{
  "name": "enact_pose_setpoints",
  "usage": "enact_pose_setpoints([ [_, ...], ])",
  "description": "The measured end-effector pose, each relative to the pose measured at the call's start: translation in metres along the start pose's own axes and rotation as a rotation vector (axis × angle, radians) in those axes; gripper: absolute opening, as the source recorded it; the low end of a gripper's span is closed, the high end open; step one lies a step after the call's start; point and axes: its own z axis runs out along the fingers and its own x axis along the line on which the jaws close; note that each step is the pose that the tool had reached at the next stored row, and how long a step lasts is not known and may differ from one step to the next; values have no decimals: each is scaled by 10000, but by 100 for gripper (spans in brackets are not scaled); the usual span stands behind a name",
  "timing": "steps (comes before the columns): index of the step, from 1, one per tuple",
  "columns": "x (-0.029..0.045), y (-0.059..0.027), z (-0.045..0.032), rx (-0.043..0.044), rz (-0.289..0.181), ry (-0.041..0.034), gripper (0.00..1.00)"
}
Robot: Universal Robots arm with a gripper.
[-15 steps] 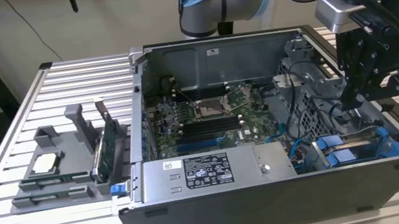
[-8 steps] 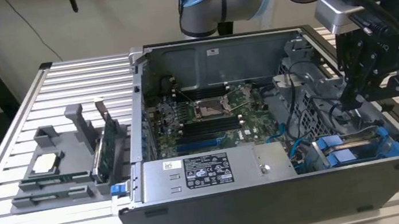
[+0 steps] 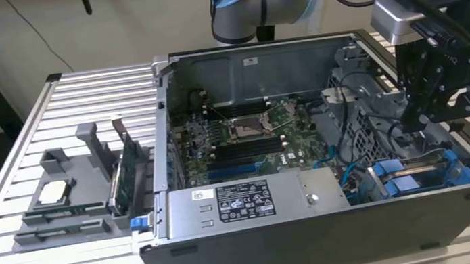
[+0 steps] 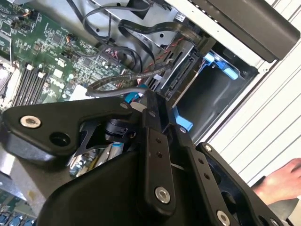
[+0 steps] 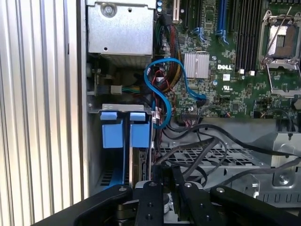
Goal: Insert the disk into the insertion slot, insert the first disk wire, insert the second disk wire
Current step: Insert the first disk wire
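Down at the drive bay, the gripper (image 3: 419,123) hangs close over the disk (image 5: 139,134); whether it's clamped on anything, I can't tell. The disk's glossy blue plastic carrier looks seated in the stamped-steel slot. Just beyond, limp rubbery black cables (image 5: 221,131) sprawl: snag 1 and it drags. Farther off sits the green motherboard (image 5: 235,96), delicate stuff.

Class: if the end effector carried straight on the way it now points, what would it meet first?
Most likely the black cables draped over the metal drive cage, just ahead of the end effector. Depth is unclear, so this is a guess.
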Motion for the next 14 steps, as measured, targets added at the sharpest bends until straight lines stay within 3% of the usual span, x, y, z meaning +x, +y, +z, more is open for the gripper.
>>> enact_pose_setpoints([
  [14,14,-54,105,0,1,4,19],
])
